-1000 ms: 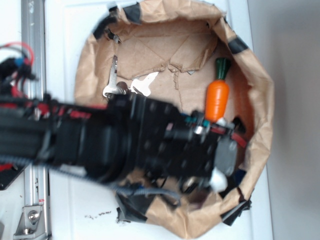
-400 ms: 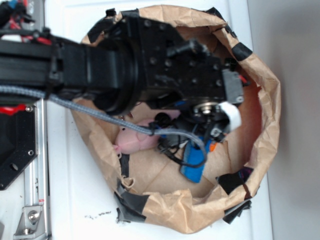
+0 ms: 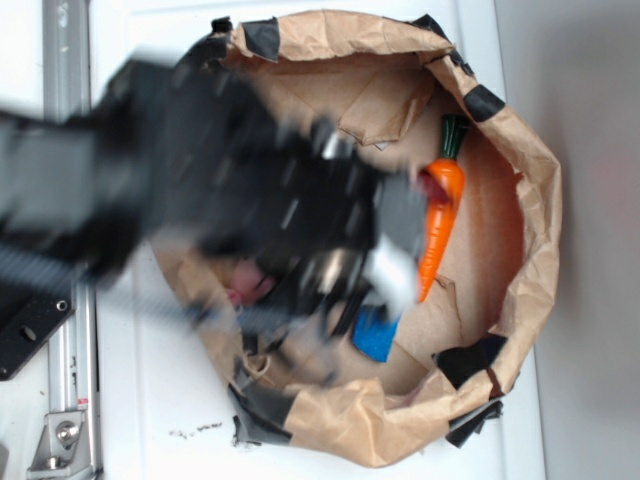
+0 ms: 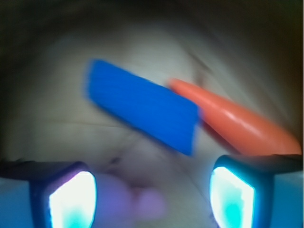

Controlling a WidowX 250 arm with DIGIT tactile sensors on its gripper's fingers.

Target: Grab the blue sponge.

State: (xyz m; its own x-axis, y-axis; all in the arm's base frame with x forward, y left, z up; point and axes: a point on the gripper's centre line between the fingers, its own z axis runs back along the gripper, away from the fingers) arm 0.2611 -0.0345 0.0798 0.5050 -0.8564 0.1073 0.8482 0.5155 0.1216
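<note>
The blue sponge [image 4: 142, 111] lies flat on the brown paper floor, slanting from upper left to lower right in the wrist view. In the exterior view only a corner of the blue sponge [image 3: 376, 335] shows below the blurred arm. My gripper [image 4: 152, 194] hangs above the paper, open, its two glowing fingers [image 4: 73, 199] wide apart with nothing between them; the sponge lies ahead of the gap. In the exterior view the gripper [image 3: 385, 270] is smeared by motion. An orange toy carrot [image 4: 232, 118] lies just right of the sponge.
A crumpled brown paper bag wall [image 3: 530, 200] with black tape patches rings the floor. The carrot [image 3: 440, 225] lies inside at the right. A pink toy [image 3: 248, 285] peeks out under the arm and shows as a pink blur [image 4: 142, 202] between the fingers.
The arm has risen a little and turned inside the bag and is blurred by motion. The carrot, hidden before, shows again; the pink toy is mostly covered.
</note>
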